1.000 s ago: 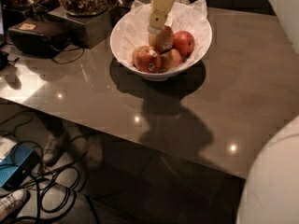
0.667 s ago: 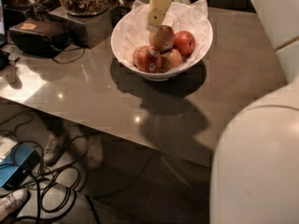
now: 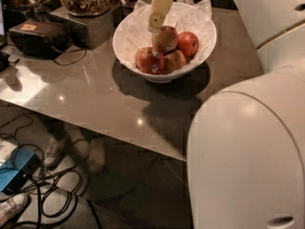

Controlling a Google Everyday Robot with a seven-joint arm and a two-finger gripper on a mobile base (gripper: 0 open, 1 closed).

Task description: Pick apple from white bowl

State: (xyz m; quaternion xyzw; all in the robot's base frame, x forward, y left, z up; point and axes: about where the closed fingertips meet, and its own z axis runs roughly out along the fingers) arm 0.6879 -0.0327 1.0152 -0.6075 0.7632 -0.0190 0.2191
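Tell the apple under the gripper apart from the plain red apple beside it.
The yellow-gold apple sits topmost, just below the gripper; the red apple lies lower, by the rim. The first shows a sticker, the red one none visible. Both are in the white bowl.

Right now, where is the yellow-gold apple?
The apple tops the pile in the white bowl, upper centre of the camera view, just below the gripper.

Gripper [image 3: 156,21] just above apple [image 3: 165,39] in white bowl [image 3: 164,76].
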